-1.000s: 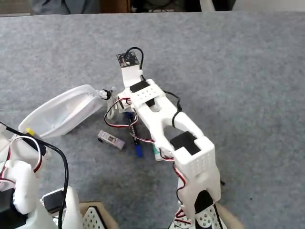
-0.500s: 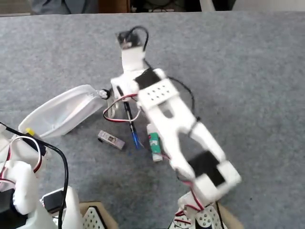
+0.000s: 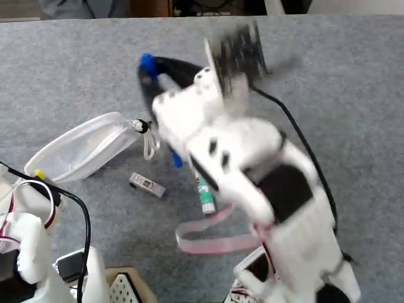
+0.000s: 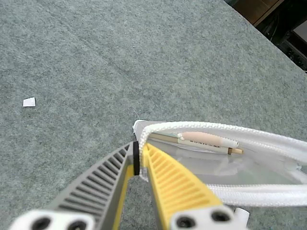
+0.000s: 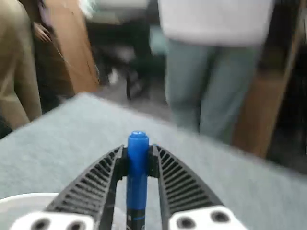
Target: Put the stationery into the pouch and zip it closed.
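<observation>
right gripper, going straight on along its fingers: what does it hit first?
Nothing close, as far as I can tell. The right gripper, shut on the blue pen, points out over the table toward its far edge. The line looks free, though depth beyond that edge is unclear.

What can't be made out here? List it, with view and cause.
High view: motion blur smears the right arm.
High view: that arm covers the glue stick's far end.
Right wrist view: the picture's edge cuts off the blue pen in the right end effector.
Left wrist view: the pouch runs off the edge, contents partly unseen.
</observation>
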Robot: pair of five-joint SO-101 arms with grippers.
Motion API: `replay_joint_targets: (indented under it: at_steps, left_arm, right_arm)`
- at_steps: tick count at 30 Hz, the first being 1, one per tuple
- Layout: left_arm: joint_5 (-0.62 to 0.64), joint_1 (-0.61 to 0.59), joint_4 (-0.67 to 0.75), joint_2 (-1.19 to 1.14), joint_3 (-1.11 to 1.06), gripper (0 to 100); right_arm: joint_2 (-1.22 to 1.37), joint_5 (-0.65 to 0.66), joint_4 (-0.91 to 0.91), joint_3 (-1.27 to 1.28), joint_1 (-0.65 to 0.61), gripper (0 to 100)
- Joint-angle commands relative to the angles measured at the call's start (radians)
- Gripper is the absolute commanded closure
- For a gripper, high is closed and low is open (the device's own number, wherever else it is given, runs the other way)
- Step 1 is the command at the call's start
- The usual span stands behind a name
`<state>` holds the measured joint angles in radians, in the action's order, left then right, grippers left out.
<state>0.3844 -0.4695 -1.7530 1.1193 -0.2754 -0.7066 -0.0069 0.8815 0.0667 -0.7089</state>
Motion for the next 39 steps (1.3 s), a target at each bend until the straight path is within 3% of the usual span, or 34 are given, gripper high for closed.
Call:
replay_joint_targets:
  at_steps: [1,6,18,29,39]
  left_arm:
    - [-0.006,0.022,0.006,0.003,-0.002,97]
    - [-0.008,0.105,0.005,0.005,-0.002,97]
    - [-0.009,0.142,0.003,0.005,-0.002,97]
    - [-0.009,0.14,0.003,0.043,-0.013,97]
    - [-0.009,0.142,0.006,0.06,-0.013,97]
  right_arm:
    - [-0.116,0.075,-0.181,0.076,-0.114,98.7]
    - [-0.145,0.172,-0.404,0.214,-0.184,98.7]
    - [-0.122,0.453,-0.574,0.268,-0.399,98.7]
    - [-0.125,0.546,-0.862,0.527,-0.396,98.7]
    - [-0.128,0.539,-0.879,0.536,-0.396,98.3]
